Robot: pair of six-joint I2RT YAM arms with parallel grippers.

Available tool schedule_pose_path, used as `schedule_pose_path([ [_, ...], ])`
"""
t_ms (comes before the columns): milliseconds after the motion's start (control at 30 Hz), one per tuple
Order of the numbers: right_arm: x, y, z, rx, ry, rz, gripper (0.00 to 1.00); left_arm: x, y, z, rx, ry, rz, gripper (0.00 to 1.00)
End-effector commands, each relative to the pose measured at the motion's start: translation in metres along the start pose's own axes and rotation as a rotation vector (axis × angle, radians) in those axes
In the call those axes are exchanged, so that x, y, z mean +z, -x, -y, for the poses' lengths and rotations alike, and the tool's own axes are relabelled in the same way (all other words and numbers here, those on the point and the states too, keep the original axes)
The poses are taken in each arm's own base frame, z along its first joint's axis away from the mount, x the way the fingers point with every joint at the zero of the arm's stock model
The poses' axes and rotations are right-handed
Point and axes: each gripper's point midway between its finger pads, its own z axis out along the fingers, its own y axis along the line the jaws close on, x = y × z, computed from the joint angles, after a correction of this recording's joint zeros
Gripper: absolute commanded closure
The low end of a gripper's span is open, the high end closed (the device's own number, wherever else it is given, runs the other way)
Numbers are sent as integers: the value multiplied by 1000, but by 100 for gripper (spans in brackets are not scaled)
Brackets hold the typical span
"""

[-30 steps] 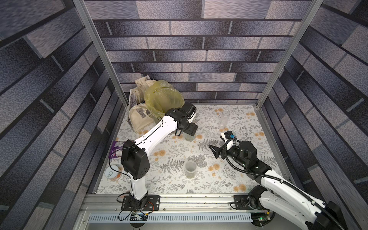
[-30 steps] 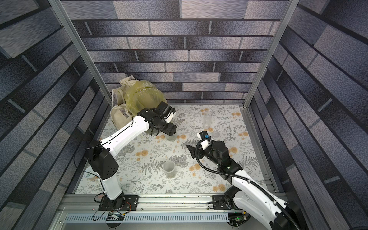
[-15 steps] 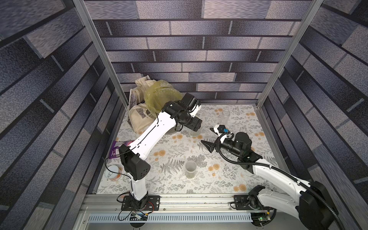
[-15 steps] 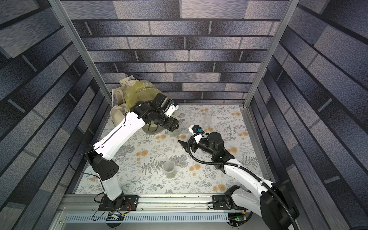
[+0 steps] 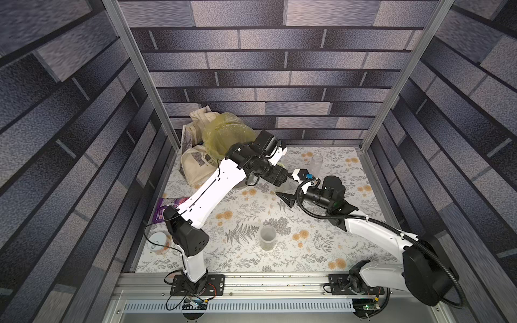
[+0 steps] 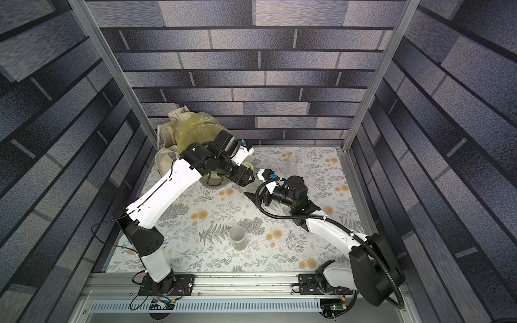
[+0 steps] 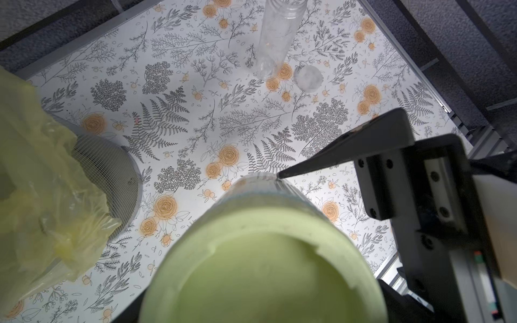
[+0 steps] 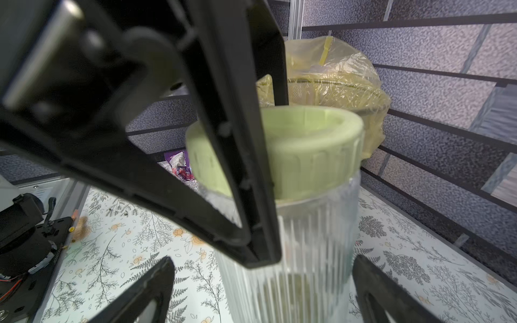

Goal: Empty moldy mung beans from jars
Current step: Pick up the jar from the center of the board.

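Note:
The wide ribbed clear jar (image 8: 307,237) with a lime-green lid (image 7: 263,265) hangs upright over the table. My left gripper (image 5: 275,174) is shut on the lid, and its black fingers (image 8: 246,195) clasp it from both sides. A dull olive mass of mung beans (image 8: 296,290) shows low through the ribbed wall. My right gripper (image 8: 263,260) stands open with one finger on each side of the jar's body, with gaps to it. The tall slim jar (image 5: 316,165) stands at the back right. The short jar (image 5: 267,237) stands open near the front middle.
A grey mesh bin (image 7: 112,167) lined with a yellow bag (image 5: 223,134) stands at the back left, by a cloth bag (image 5: 195,165). A purple packet (image 5: 165,208) and a tin can (image 5: 158,242) lie along the left edge. A small clear lid (image 7: 307,79) lies near the tall jar.
My left gripper has carried the wide jar a little to the right, away from the bin. The right gripper has swung left and back, and its open fingers now flank the jar.

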Motion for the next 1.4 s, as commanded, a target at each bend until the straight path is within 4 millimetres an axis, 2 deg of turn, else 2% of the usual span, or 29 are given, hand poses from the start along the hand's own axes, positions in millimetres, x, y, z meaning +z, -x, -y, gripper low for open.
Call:
schedule_pose_path([
  [0, 2, 20, -2, -56, 40, 54, 0, -51, 32, 16, 51, -39, 178, 55],
  [200, 5, 15, 4, -62, 20, 28, 0, -57, 41, 20, 46, -63, 217, 56],
  [400, 9, 21, 11, -67, 5, 51, 0, -63, 44, 33, 44, -136, 240, 56],
  [567, 12, 22, 16, -70, -2, 62, 0, -67, 47, 34, 36, -163, 263, 56],
  [667, 10, 30, 17, -64, -2, 101, 1, -65, 47, 33, 16, -191, 255, 56],
  [833, 5, 46, 13, -57, 24, 164, 17, -63, 50, 31, -8, -216, 264, 56],
  [933, 2, 54, 11, -55, 38, 193, 18, -62, 51, 28, -21, -227, 268, 56],
  [1167, -1, 60, 10, -39, 49, 230, 35, -58, 48, 23, -40, -226, 255, 55],
  [1300, -1, 59, 11, -19, 51, 233, 40, -56, 47, 20, -53, -225, 259, 50],
  [1367, -1, 58, 12, -8, 50, 228, 43, -57, 49, 17, -60, -211, 280, 43],
])
